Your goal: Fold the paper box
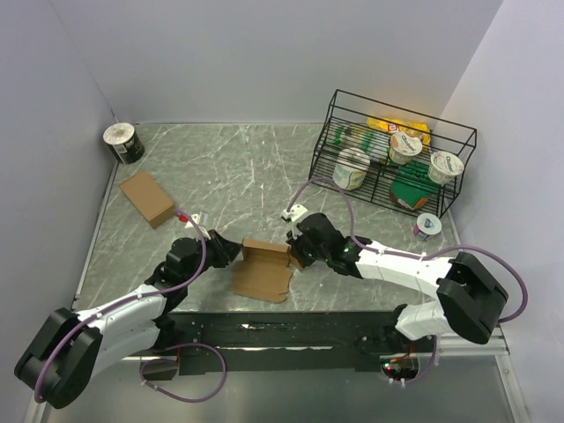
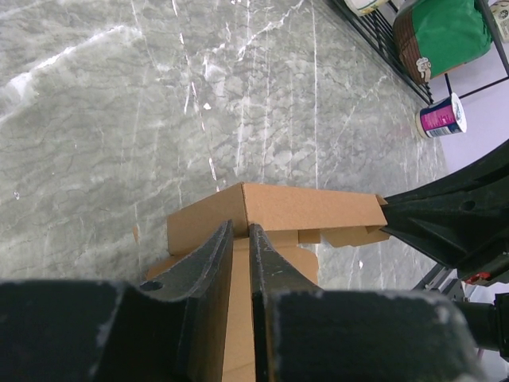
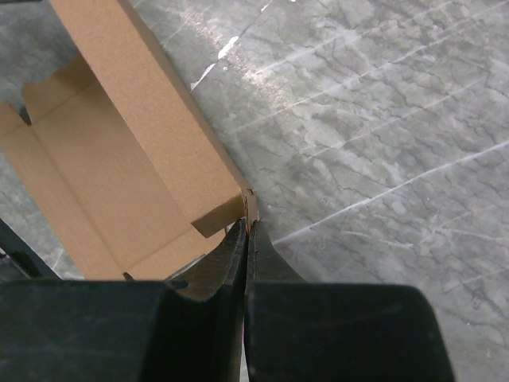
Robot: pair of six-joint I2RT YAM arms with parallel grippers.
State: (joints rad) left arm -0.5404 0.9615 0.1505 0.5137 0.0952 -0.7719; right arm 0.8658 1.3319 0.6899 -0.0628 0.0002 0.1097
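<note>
The brown paper box [image 1: 264,269] lies half folded at the table's front middle, its back wall raised and its lid flap flat toward me. My left gripper [image 1: 233,251] is shut on the box's left side wall; in the left wrist view the fingers [image 2: 219,255] pinch that wall, with the raised back wall [image 2: 310,208] just beyond. My right gripper [image 1: 294,256] is shut on the box's right side flap; in the right wrist view its tips [image 3: 246,229] clamp the flap's edge beside the box [image 3: 135,135].
A finished folded box [image 1: 147,198] lies at the back left, with a dark white-lidded tub in the far left corner. A black wire rack [image 1: 392,159] with cups and packets stands at the back right, and a small cup [image 1: 427,226] sits in front of it.
</note>
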